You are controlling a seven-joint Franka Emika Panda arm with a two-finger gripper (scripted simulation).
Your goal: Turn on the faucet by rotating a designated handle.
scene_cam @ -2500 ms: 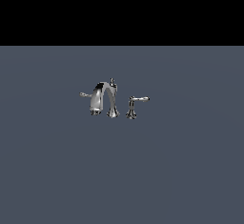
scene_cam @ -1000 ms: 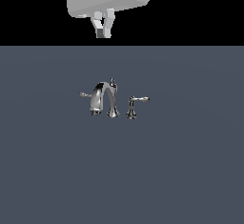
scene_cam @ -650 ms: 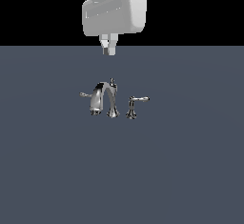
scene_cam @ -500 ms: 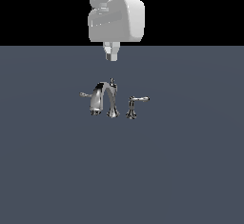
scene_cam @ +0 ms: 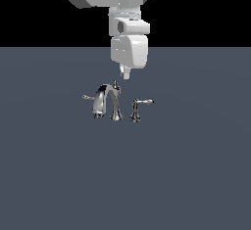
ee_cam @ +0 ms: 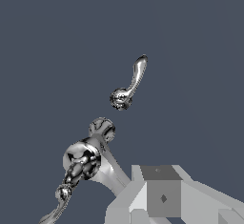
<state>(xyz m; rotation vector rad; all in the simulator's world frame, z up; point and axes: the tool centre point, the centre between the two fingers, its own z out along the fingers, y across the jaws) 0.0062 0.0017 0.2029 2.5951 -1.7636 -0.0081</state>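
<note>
Because the arm fills the upper middle of the exterior view, we describe it first: it hangs over the gray floor with its gripper pointing down, just above and slightly toward the exterior view's right of the spout knob. The gripper holds nothing; its fingers appear close together, but we cannot tell the exact opening from either view.

The faucet stands near the middle of the floor: 1 arched spout and 2 separate levers. The handle stands just beside the spout on the exterior view's right, its lever pointing away from the spout; the wrist view shows it from above.

We judge the handle to be rigid, smooth chrome and likely slippery. We recommend pushing or gripping near the lever's free end for maximum leverage, not the pedestal.
</note>
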